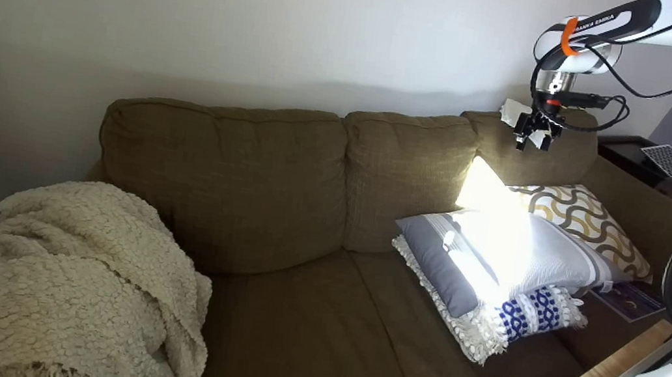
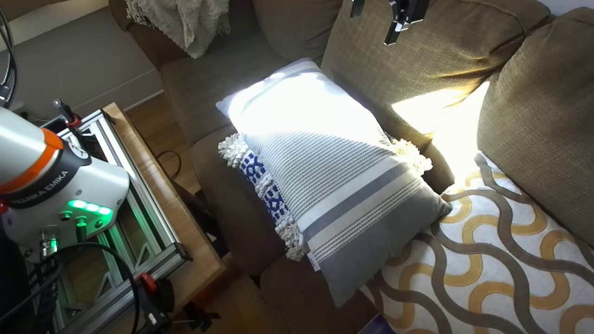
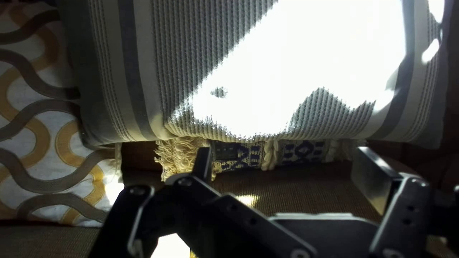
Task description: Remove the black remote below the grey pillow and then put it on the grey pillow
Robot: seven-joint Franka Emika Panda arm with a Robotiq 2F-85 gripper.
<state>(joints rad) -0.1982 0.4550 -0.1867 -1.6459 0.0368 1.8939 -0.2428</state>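
The grey pillow (image 1: 553, 255) lies on a blue-and-white fringed pillow on the sofa. It also shows in an exterior view (image 2: 320, 162) and in the wrist view (image 3: 197, 46), with bright sunlight washing out much of its face. The black remote (image 3: 225, 151) shows in the wrist view, lying on the fringed pillow, partly under the grey pillow's edge. I cannot make it out in the exterior views. My gripper (image 3: 283, 154) is open and empty, its left finger close beside the remote in the picture. It hangs above the pillows, near the sofa back, in both exterior views (image 1: 533, 145) (image 2: 374, 23).
The fringed pillow (image 2: 274, 199) sticks out under the grey one. A tan-and-white lattice pillow (image 2: 492, 260) lies beside them. The sofa back (image 1: 409, 179) rises behind. A cream knitted blanket (image 1: 65, 288) covers the far sofa end. A wooden table (image 2: 195, 241) carries the robot base.
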